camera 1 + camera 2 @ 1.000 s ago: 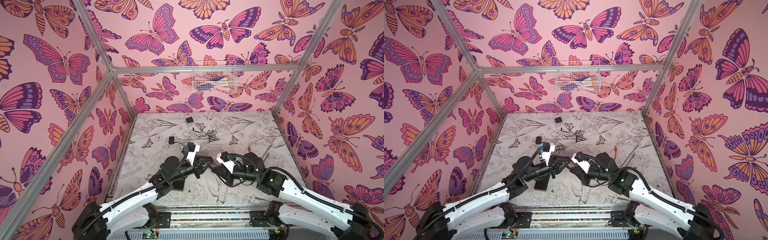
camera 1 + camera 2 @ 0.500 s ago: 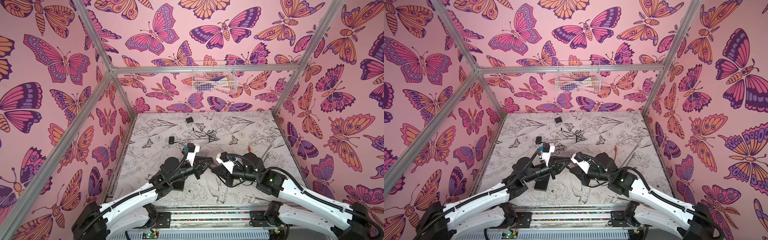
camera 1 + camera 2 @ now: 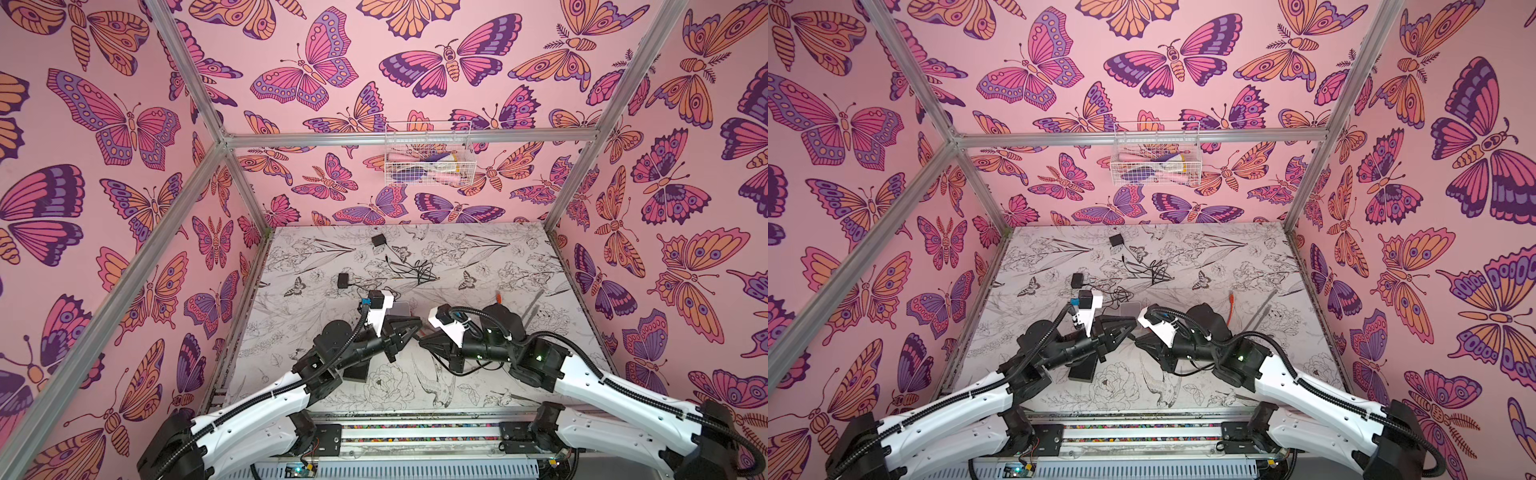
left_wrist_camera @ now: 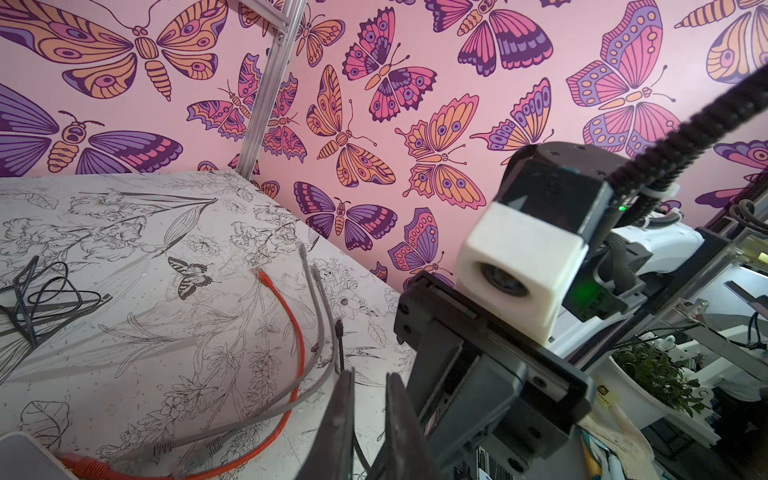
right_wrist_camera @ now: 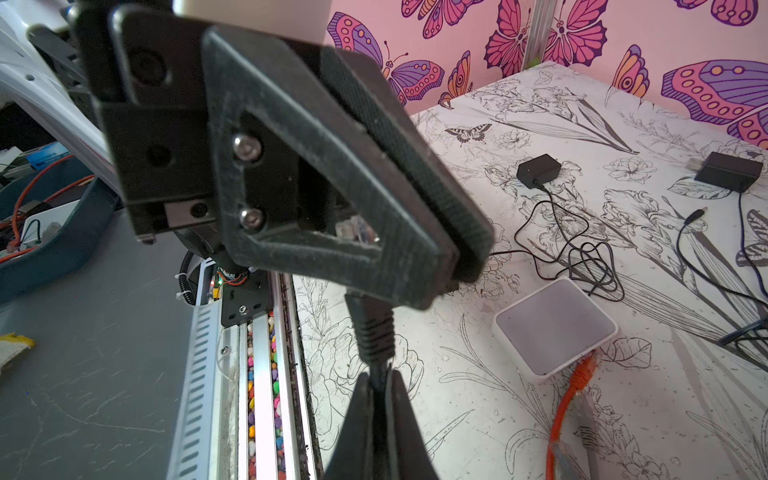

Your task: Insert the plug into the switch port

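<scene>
Plug (image 5: 372,332): black with a ribbed boot, off the surface (image 5: 478,415), held in the air between the two tools. Left tool (image 5: 455,270): clenched, apparently on the plug's head end; the jaws hide the nose, so its orientation cannot be read. Right tool (image 5: 379,388): clenched on the black cable (image 5: 375,368) just behind the boot, close up against the left tool's tip. Switch (image 5: 555,328): white, flat on the surface, just beyond both tool tips and lower. An orange cable (image 5: 569,399) already sits in a port on the switch's right-hand side. Judgement: the step in hand is a two-tool regrasp and alignment of the plug; insertion not yet begun. The next move calls for one tool to let go. The other then brings the plug nose level with a free port beside the orange cable, square to that face, and pushes straight and gently. Free ports cannot be made out from here.
</scene>
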`<state>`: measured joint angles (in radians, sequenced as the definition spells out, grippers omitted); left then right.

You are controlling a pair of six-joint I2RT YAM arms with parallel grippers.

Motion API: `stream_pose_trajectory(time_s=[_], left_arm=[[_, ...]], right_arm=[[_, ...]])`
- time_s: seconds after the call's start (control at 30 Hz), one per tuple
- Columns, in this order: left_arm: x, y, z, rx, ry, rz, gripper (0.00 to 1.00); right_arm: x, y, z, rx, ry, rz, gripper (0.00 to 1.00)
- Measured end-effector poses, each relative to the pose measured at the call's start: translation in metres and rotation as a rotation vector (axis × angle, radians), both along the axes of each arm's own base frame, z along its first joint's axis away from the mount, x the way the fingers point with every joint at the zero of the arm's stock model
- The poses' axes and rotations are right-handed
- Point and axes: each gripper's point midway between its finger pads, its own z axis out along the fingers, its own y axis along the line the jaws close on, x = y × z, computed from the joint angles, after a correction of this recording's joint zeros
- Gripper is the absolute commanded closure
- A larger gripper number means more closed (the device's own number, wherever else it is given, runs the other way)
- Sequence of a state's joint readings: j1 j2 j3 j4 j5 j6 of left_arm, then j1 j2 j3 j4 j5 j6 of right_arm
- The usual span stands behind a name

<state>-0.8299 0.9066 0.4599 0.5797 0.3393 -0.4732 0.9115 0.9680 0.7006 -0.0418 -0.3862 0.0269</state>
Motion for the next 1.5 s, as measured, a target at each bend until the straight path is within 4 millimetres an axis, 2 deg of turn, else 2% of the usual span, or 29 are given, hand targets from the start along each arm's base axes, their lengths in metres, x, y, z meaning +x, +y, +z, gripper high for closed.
stream_pose_trajectory(time_s=[0.17, 0.5, 0.6, 0.7, 0.77, 1.0, 1.2, 1.3, 1.5], left_arm=[[-0.002, 0.002, 0.000, -0.004, -0.004, -0.002, 1.00], [-0.010, 0.009, 0.001, -0.020, -0.020, -0.004, 1.00], [-0.013, 0.012, 0.003, -0.028, -0.031, -0.004, 1.00], [-0.008, 0.016, -0.002, -0.005, -0.031, 0.031, 1.00], [-0.006, 0.017, -0.008, 0.016, -0.020, 0.042, 1.00], [-0.006, 0.024, -0.017, 0.036, -0.020, 0.074, 1.00], [-0.011, 0.031, -0.020, 0.042, -0.028, 0.079, 1.00], [-0.015, 0.034, -0.014, 0.029, -0.050, 0.074, 1.00], [-0.027, 0.040, -0.024, 0.024, -0.059, 0.044, 1.00]], right_arm=[[-0.002, 0.001, 0.001, 0.002, 0.003, 0.010, 1.00], [-0.007, 0.002, 0.006, -0.018, 0.014, 0.036, 0.93], [-0.009, 0.002, 0.009, -0.021, 0.008, 0.052, 0.80], [-0.012, 0.000, 0.011, -0.046, 0.013, 0.063, 0.69], [-0.015, -0.003, 0.015, -0.051, 0.003, 0.070, 0.64], [-0.030, -0.024, 0.045, -0.005, -0.049, 0.072, 0.60], [-0.040, -0.023, 0.065, -0.002, -0.032, 0.132, 0.57], [-0.043, -0.017, 0.062, -0.017, 0.017, 0.178, 0.51], [-0.045, -0.005, 0.043, -0.057, 0.114, 0.255, 0.51]])
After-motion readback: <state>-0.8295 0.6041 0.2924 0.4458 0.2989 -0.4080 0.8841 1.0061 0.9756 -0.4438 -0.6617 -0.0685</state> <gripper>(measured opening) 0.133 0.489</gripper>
